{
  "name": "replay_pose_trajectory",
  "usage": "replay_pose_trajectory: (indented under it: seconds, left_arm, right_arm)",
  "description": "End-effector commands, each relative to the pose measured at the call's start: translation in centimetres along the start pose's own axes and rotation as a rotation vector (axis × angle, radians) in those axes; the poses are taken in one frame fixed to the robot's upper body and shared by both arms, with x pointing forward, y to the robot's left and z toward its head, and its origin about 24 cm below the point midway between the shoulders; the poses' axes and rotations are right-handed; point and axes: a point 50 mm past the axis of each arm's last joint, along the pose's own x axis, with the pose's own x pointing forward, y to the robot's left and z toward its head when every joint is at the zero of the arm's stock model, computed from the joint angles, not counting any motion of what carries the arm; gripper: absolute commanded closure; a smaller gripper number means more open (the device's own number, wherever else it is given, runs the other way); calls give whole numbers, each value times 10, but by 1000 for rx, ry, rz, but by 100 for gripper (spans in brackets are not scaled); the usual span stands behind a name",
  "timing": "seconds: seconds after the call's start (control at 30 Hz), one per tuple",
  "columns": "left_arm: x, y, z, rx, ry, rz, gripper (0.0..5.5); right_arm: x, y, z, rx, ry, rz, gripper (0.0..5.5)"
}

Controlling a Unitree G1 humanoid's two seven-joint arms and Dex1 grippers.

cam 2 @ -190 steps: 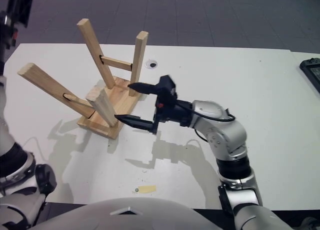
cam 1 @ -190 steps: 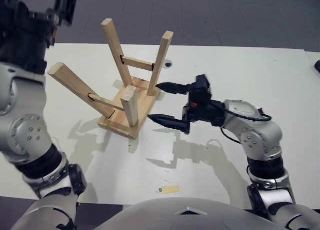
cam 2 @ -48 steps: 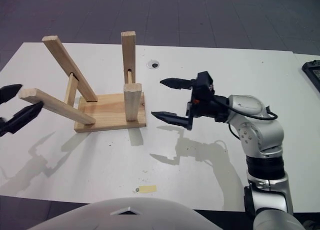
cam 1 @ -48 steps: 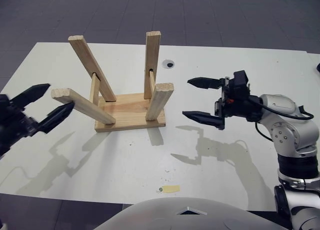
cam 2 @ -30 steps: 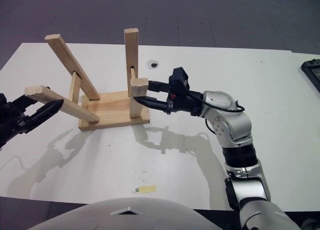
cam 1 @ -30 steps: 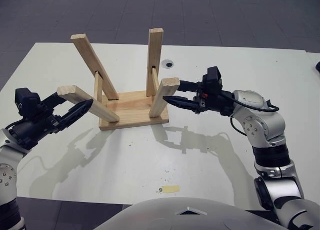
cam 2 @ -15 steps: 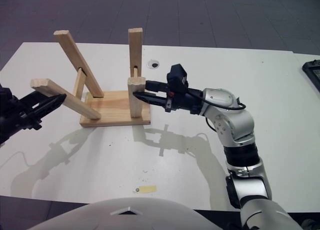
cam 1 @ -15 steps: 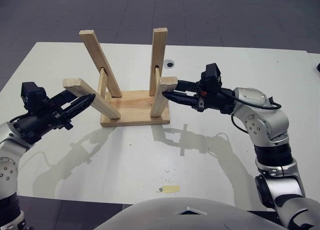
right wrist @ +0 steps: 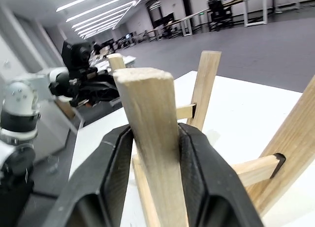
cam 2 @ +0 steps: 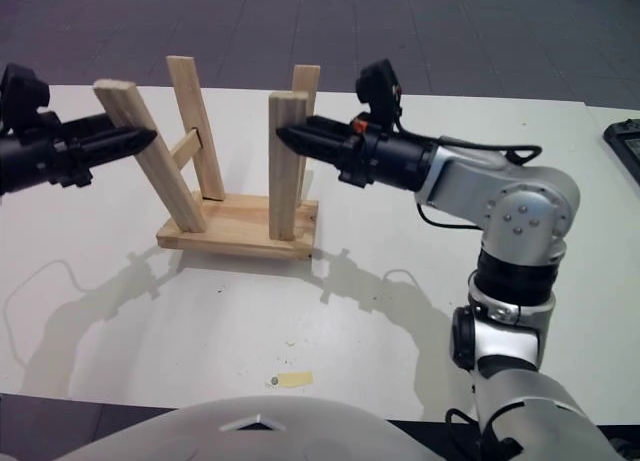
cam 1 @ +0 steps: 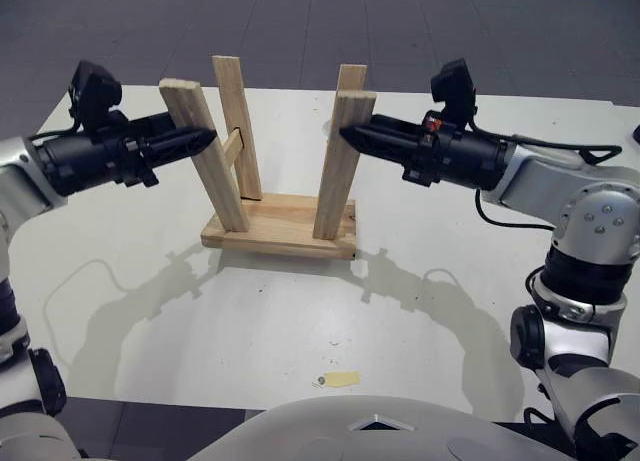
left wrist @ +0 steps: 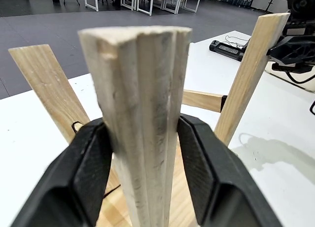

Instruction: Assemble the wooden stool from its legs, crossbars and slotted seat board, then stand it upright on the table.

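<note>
At the left of the head view, the left gripper [cam 1: 203, 139] is reaching in level from the edge, and its jaws are clamping the top of the near-left leg [cam 1: 215, 176], one finger pressing each side of the wood. That leg is leaning outward, a short crossbar [cam 1: 233, 147] is tying it to the far-left leg [cam 1: 240, 131] just behind, and both are rising from the seat board [cam 1: 280, 233]. The stool is sitting upside down at the frame's upper middle, its board tilted with the near edge raised off the white table [cam 1: 450, 311]. Right of centre, the near-right leg [cam 1: 338, 176] is covering most of the far-right leg [cam 1: 351, 78]. The right gripper [cam 1: 348, 133] is coming in from the right, its jaws squeezing the near-right leg's top. Lower centre, what looks like a small paper slip [cam 1: 340, 379] is lying well apart from the board, and a dark device [cam 2: 624, 141] is sitting at the right edge.
</note>
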Motion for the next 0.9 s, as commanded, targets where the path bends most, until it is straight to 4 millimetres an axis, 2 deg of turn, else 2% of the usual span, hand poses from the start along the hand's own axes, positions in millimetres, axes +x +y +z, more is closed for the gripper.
replay_pose_trajectory:
  seconds: [0.03, 0.1, 0.2, 0.27, 0.37, 0.4, 0.5, 0.67, 0.9]
  left_arm:
    - [70, -12, -18, -283, 168, -182, 350]
    - [86, -6, -22, -374, 210, -152, 350]
    - [111, 7, -37, -544, 256, -109, 350]
    - [121, 14, -48, -599, 268, -72, 350]
    - [129, 19, -55, -625, 267, -47, 336]
    - [130, 20, -55, -623, 258, -45, 309]
    - [129, 25, -53, -561, 224, -46, 262]
    - [127, 37, -50, -349, 149, 20, 174]
    - [127, 40, -52, -175, 110, 66, 68]
  right_arm:
    - [52, -17, 4, 248, 21, -148, 416]
    - [64, -35, 1, 340, 35, -273, 414]
    - [87, -57, -6, 458, 46, -418, 408]
    - [98, -69, -20, 523, 98, -522, 406]
    - [106, -76, -37, 561, 173, -584, 399]
    - [108, -75, -38, 561, 179, -569, 358]
    - [109, -74, -38, 544, 174, -538, 308]
    - [104, -75, -40, 534, 132, -502, 220]
    - [99, -76, -44, 476, 107, -493, 117]
